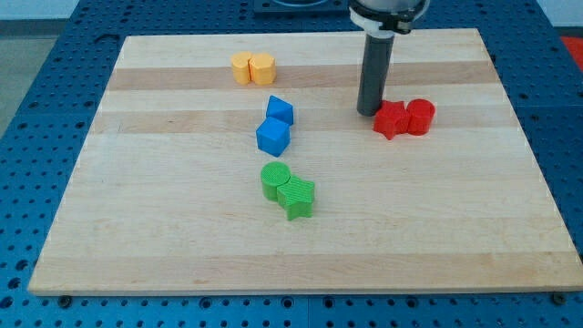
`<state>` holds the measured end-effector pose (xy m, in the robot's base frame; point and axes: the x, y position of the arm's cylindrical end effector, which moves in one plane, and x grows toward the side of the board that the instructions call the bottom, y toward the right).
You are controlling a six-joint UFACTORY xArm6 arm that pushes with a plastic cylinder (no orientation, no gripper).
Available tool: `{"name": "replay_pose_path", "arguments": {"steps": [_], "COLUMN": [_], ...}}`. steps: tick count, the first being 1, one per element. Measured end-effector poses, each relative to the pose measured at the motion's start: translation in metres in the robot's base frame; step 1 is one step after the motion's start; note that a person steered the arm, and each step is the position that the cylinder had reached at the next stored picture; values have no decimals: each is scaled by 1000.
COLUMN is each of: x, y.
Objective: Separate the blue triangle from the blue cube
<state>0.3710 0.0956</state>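
Observation:
The blue triangle (281, 110) and the blue cube (272, 137) sit touching near the middle of the wooden board (182, 237), the triangle just above the cube. My tip (368, 111) rests on the board to the right of them, about a hundred pixels from the triangle and close against the left side of a red block (390, 119).
Two red blocks, a star shape and a red cylinder (420, 117), sit side by side right of my tip. Two yellow blocks (252, 68) sit together near the view's top. A green cylinder (275, 179) and a green star-shaped block (297, 197) touch below the blue cube.

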Motion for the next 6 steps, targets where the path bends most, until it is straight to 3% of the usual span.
{"name": "replay_pose_path", "arguments": {"steps": [2, 6], "x": [-3, -29], "y": [-4, -117]}}
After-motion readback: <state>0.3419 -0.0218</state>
